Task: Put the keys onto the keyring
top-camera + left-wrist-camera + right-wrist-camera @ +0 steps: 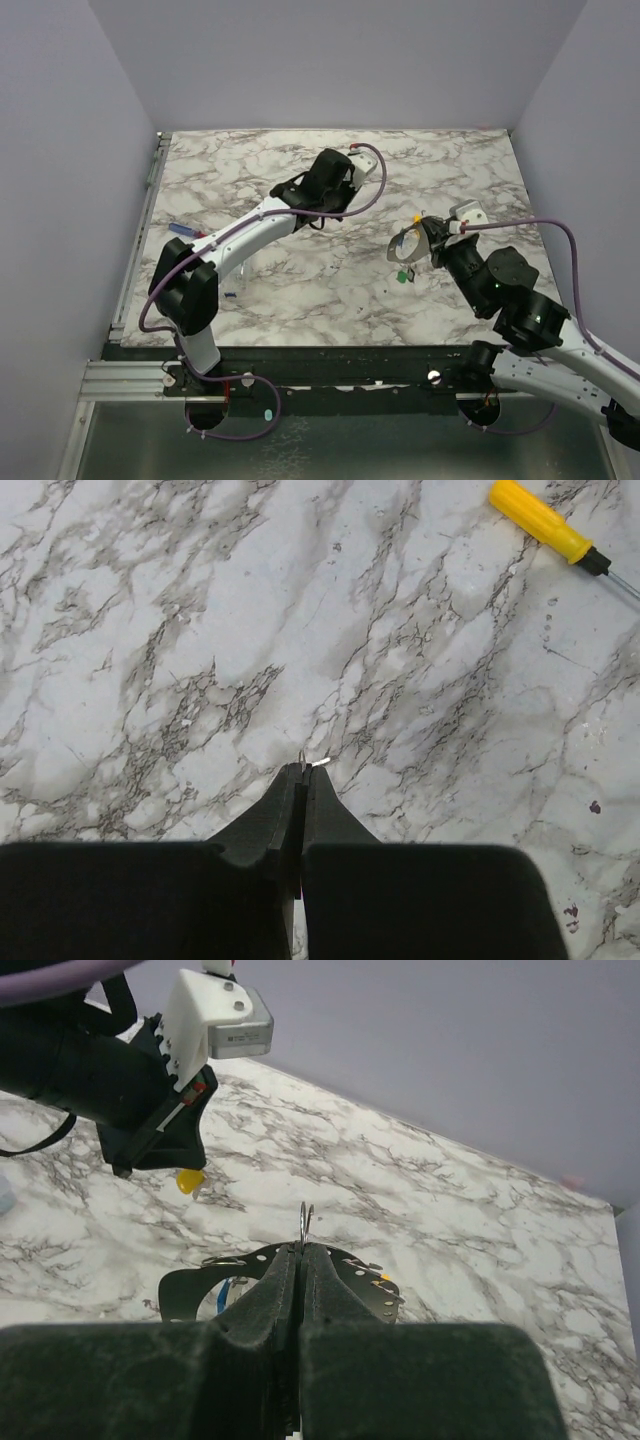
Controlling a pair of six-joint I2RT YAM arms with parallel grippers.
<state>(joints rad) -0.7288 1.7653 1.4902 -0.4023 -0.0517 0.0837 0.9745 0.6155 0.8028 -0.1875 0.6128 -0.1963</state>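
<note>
Marble-patterned laminate, white veined with grey, covered the table (340,300) in the top view. Plain lavender walls (330,60) closed it on three sides. The keyring (403,245), a thin silver loop, sat at the tips of the right gripper (420,245). One of the keys (405,272), green-headed, lay just on the near side of the keyring. A small yellow object (415,218) lay just beyond the keyring. The left gripper (318,190) hung over the marble well to the left of the keyring, and a blue-and-red stick (180,228) lay farther left still.

From the left wrist, the left gripper (303,770) had its fingers pressed together. A silver sliver (318,763) showed at their tips; whether it was pinched could not be told. A yellow-handled screwdriver (545,520) lay on the marble, and the keyring was out of this view.

From the right wrist, the right gripper (303,1248) was clamped on the keyring (305,1218), whose wire stood up between the fingertips. Beyond the keyring was the left arm's white camera housing (215,1010), its label too small to read. A yellow item (190,1180) lay below that housing.
</note>
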